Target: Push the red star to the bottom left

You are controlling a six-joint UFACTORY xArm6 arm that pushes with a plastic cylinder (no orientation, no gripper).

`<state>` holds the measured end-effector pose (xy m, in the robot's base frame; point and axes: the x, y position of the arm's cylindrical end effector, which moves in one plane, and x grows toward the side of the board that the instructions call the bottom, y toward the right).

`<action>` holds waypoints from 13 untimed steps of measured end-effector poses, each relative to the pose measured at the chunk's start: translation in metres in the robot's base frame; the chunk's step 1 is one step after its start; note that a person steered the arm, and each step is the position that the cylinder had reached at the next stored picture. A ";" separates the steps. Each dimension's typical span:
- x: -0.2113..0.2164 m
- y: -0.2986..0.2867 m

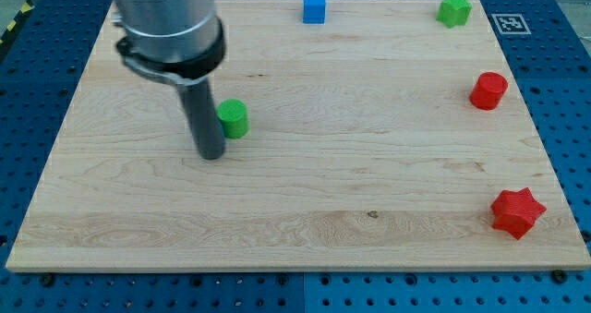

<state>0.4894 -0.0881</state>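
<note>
arm: silver-grey cylinder | black clamp ring | dark straight rod, my tip (212, 154)

And here we are in what looks every bit a robotics lab or test bench. A pale wooden board (295, 211) lies flat on a blue desk (563, 91) drilled with a regular grid of mounting holes, showing all round the board's edges. Up at two o'clock, a black-and-white fiducial marker (511, 23) sits just beside the board's corner. At eleven o'clock, a strip of yellow-and-black hazard tape (17, 22) crosses the corner.
</note>
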 end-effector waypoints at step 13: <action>0.125 0.263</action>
<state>0.6149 0.1753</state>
